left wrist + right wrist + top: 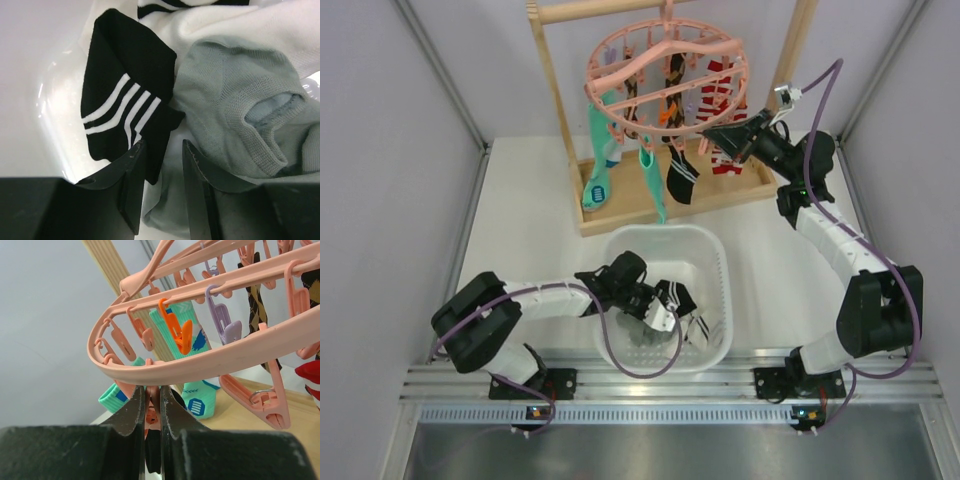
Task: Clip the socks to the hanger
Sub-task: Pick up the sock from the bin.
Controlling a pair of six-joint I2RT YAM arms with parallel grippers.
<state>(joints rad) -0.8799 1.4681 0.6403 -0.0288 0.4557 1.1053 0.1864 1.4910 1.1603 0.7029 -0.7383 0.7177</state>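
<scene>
Lying in the white basket (30, 75), the black striped sock (125, 100) has one corner between the parted jaws of the left claw (164, 147). The right claw (151, 390) is clamped on a pink peg (152, 415) under the hanger (200, 364). Closing now could also snag the grey sock (235, 115) beside it.

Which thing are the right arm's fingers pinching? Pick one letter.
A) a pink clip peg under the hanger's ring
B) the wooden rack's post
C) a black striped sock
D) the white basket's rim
A: in the right wrist view the right arm's fingers are closed on a pink clip peg hanging just beneath the outer ring of the hanger.
</scene>
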